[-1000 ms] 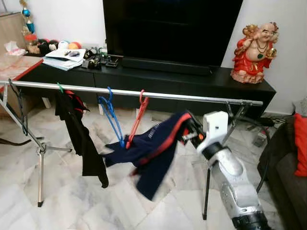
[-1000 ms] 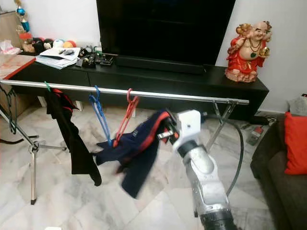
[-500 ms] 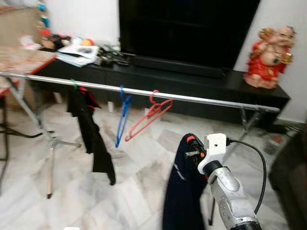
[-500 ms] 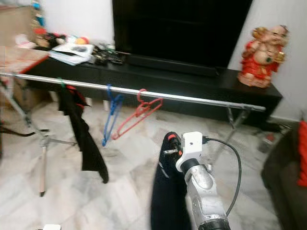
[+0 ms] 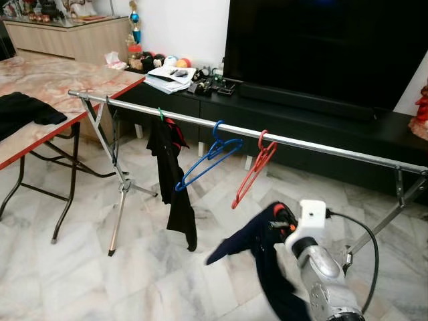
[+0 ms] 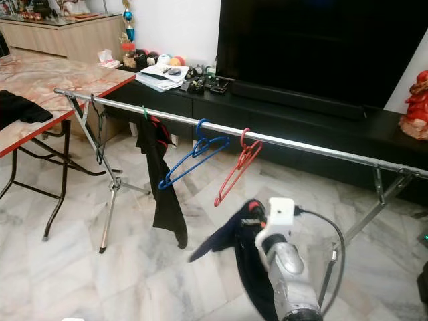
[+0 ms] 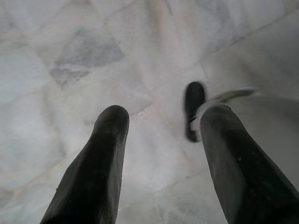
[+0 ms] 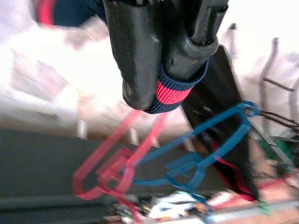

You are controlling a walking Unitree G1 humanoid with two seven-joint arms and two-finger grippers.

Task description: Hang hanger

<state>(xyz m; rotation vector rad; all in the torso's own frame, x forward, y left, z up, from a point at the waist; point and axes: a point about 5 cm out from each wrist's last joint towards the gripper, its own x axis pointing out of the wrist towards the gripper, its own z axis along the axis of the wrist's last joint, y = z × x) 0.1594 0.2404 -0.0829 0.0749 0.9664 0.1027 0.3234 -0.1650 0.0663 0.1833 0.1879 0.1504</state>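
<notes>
A silver clothes rail (image 5: 314, 144) runs across the room. On it hang a black garment (image 5: 172, 175) on a green hook, a bare blue hanger (image 5: 207, 157) and a bare red hanger (image 5: 254, 170). Below the red hanger and in front of the rail, my right gripper (image 5: 277, 217) is shut on the red-and-navy cuff of a navy garment (image 5: 257, 251). The garment dangles from it and flares out to the left. The right wrist view has the fingers (image 8: 135, 56) clamped on that cuff (image 8: 175, 91). My left gripper (image 7: 161, 116) hangs open over the marble floor.
A marble-topped table (image 5: 47, 90) with a black cloth (image 5: 23, 107) stands at the left. Behind the rail are a black TV console (image 5: 301, 120) with clutter, and a red statue (image 6: 418, 107). The rail's tripod leg (image 5: 120, 200) stands on the floor.
The view has swung left, bringing the table in. The navy garment, stretched from the red hanger a second ago, came free, hung straight down, and now swings out left from my right gripper.
</notes>
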